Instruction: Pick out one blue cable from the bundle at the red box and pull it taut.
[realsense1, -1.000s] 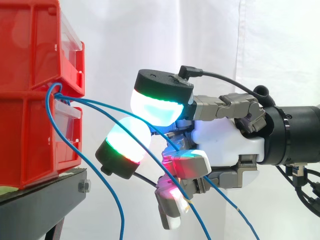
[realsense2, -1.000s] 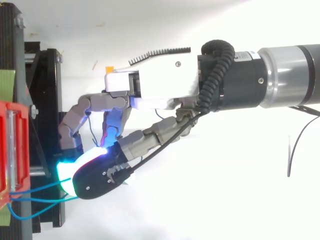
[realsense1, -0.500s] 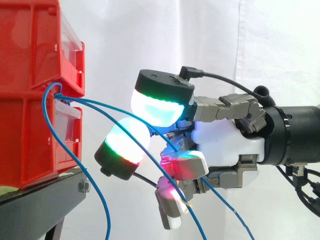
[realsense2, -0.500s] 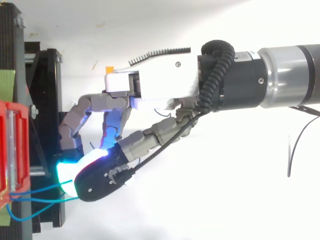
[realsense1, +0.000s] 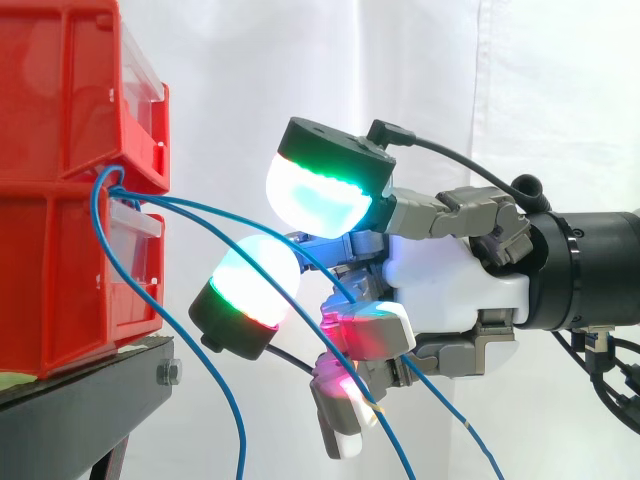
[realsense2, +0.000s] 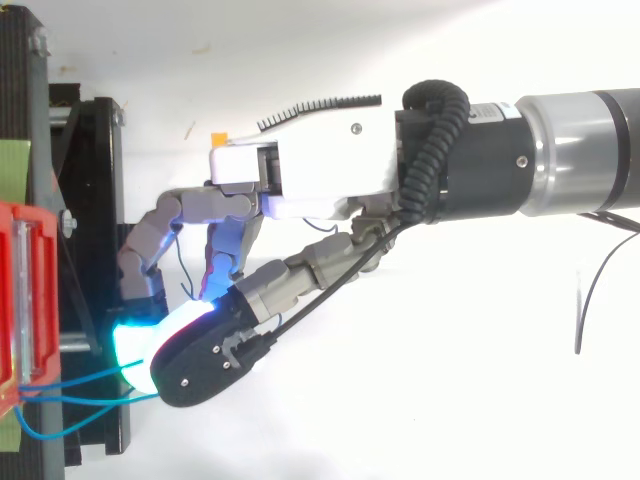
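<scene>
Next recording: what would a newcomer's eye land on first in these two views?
The hand, mid-frame in the side view, with its big pads glowing white, cyan and green. Next, the blue cables fanning out of the red box at the left; one blue cable runs in between the hand's curled fingers and out toward the lower right.

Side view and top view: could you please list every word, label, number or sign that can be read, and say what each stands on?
None: no text can be read in either view.
The red bins, their clear front plates, the hand, the blue cables and the black stand show no legible writing.
</scene>
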